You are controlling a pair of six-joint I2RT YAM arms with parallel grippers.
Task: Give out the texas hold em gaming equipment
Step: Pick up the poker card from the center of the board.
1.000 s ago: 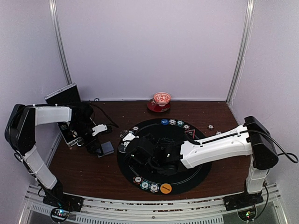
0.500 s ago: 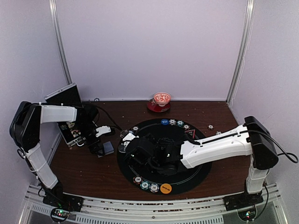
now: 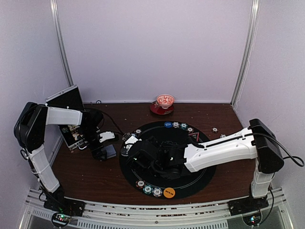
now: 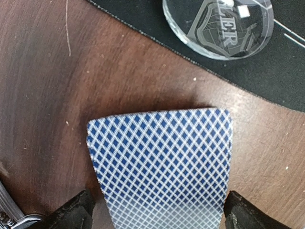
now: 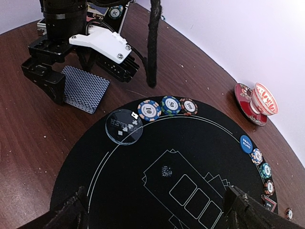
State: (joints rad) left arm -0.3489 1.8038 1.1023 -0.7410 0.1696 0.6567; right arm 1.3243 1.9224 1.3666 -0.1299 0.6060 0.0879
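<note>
1. Cards (image 4: 162, 162) lay flat on the table (image 4: 47, 71), blue diamond backs up, just beside the edge of the mat (image 4: 286, 71).
2. Left gripper (image 4: 159, 217) stood over the cards with its jaws spread to full width, one finger at each side edge of the cards. Whether the fingers touched those edges could not be told. The cards rested on the table and were not lifted.
3. Right gripper (image 5: 159, 217) hung above the mat with its jaws spread to full width and nothing between them.
4. Clear disc (image 5: 124, 126) lay on the mat rim nearest the cards. Three chips (image 5: 170, 105) lay in a row just beside it, along the rim.
5. Blue disc (image 5: 246, 143) lay on the far rim, with further chips following the rim beside it.
6. Orange disc (image 3: 168, 192) lay on the near rim, with three chips in a row to its left.
7. One chip lay off the mat, on the table at the far right.
8. Bowl (image 5: 264, 100) stood on its saucer (image 5: 244, 95) at the far table edge, apart from the mat.
9. Case (image 3: 71, 133) stood open at the left of the table, beyond the left gripper.
</note>
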